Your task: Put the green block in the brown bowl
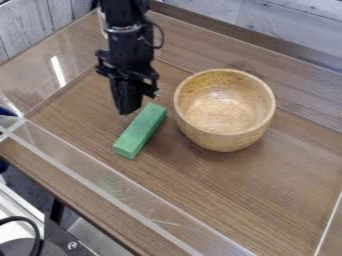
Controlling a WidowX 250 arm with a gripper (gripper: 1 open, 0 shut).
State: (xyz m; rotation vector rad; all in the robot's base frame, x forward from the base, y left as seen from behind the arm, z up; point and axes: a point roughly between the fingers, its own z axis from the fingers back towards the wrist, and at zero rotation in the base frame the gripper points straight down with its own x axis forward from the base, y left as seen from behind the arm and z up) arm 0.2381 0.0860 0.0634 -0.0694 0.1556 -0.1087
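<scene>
The green block lies just below the hand, near the middle of the picture. The hand is shut, holding nothing. The block is flat, long and bright green.

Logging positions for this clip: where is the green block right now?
In the camera view, the green block lies on the table, left of and beside the brown bowl.
</scene>
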